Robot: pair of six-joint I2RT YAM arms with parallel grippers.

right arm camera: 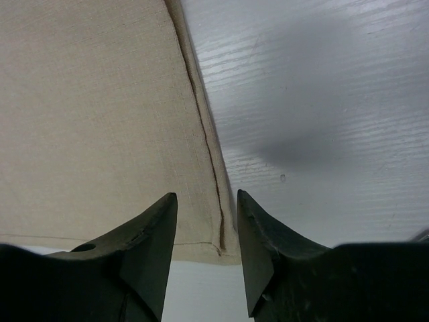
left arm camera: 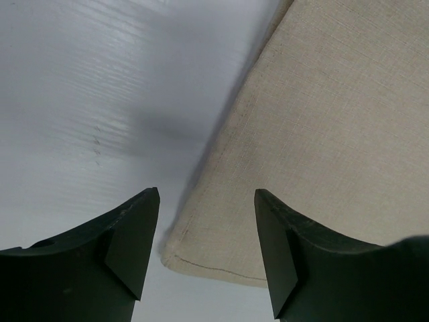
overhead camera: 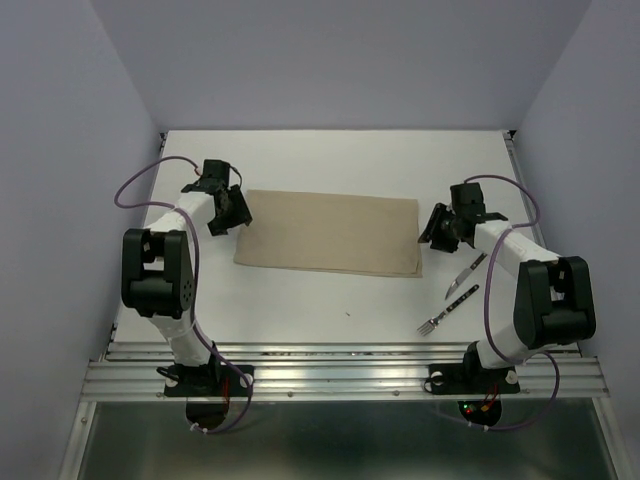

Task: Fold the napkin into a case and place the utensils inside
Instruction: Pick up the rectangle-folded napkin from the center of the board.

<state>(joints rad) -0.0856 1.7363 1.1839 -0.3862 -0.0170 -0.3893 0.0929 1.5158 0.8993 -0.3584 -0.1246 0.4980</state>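
The plain beige-tan cloth napkin (overhead camera: pixel 330 233) lies flat at the middle of the white table (overhead camera: pixel 330 160) as a long rectangle; a doubled edge with a seam line shows along its right side in the right wrist view.

The left gripper (overhead camera: pixel 238 208) hangs low over the napkin's left end; its jaws stand wide apart, holding nothing, with the near left corner of the cloth showing between them.

The right gripper (overhead camera: pixel 432 232) hangs low over the right end; its jaws are parted by a narrower gap, holding nothing, above the near right corner.

The silver-bladed knife (overhead camera: pixel 465 276) and the dark-handled fork (overhead camera: pixel 447 311) lie on the table near the right arm, clear of the napkin; the fork is nearer the arm bases.
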